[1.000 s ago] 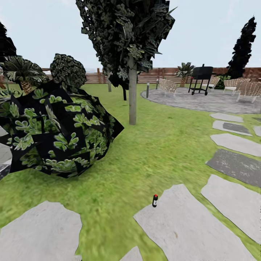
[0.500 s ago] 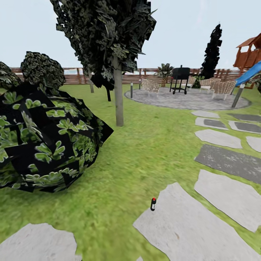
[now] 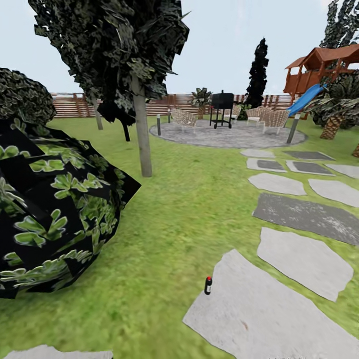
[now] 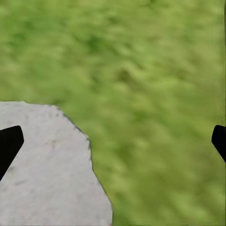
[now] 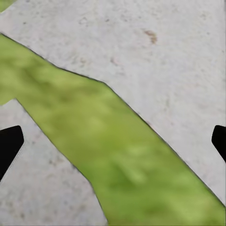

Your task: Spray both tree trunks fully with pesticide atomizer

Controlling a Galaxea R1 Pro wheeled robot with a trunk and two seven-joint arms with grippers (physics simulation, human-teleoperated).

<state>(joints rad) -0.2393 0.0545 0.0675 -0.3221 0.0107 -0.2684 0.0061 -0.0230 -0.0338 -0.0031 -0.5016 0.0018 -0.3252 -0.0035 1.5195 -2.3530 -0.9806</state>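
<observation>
Black with a red cap, the pesticide atomizer [image 3: 208,285] stands upright on a big grey paving slab [image 3: 264,314], just inside its left edge, and it is the thing I am steering for. Over the last second my whole head picture has slid: the bottle sits a touch lower and further left than before, the leafy bush [image 3: 52,209] has drifted off to the left, and a wooden play tower with a blue slide [image 3: 305,98] has come into sight, so I read that as my base and head swinging right, not the garden moving. The nearest tree trunk [image 3: 142,134] rises well beyond the bottle. My left gripper [image 4: 113,141] hangs with fingers wide apart over grass and a slab corner, holding nothing; my right gripper [image 5: 113,141] is likewise spread, over a strip of grass between two slabs. The bottle is not between either pair of fingers, so I judge the pick-up not yet begun and more approach needed.
</observation>
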